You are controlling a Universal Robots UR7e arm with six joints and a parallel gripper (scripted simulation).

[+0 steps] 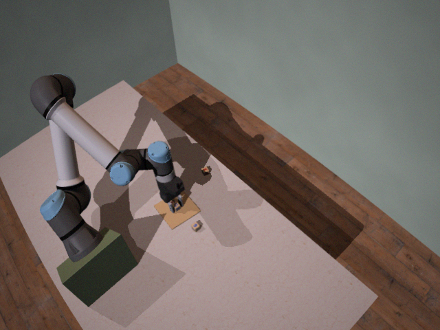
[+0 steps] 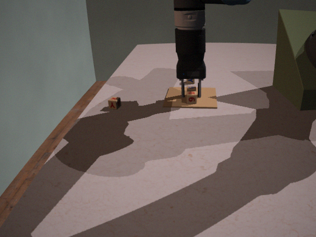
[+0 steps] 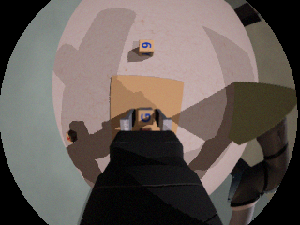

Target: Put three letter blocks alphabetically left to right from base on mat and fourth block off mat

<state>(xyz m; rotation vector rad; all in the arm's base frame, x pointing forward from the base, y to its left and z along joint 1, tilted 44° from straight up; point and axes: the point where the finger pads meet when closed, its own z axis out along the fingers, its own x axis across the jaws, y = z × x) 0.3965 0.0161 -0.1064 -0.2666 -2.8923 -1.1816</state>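
The black two-finger claw (image 1: 175, 207) (image 2: 191, 96) (image 3: 145, 113) stands fairly wide open, gripping nothing, with slim gaps to both sides of a pale wooden cube with a blue G on top (image 2: 191, 88) (image 3: 145, 116). That cube sits on the flat tan square mat (image 1: 184, 217) (image 2: 209, 92) (image 3: 164, 89), between the fingers.

In the wrist view, taking the claw as the clock's centre, a pale wooden cube with a red 6-like mark on its side (image 2: 191, 98) is at six o'clock, mostly hidden by the claw's body; the exterior view shows it on the mat. At twelve, off the mat, lies a pale wooden cube with a blue 9-like mark on top (image 1: 195, 225) (image 2: 190, 81) (image 3: 146, 46). Between eight and nine, well off the mat, is a wooden cube with red markings (image 1: 205, 170) (image 2: 114, 103) (image 3: 71, 136).

The grey-and-black jointed arm (image 1: 85, 133) rises from a green box-shaped pedestal (image 1: 102, 275) (image 2: 288, 51) (image 3: 262, 108). In the top view its forearm slopes down toward between four and five o'clock, and the claw points down at the mat.
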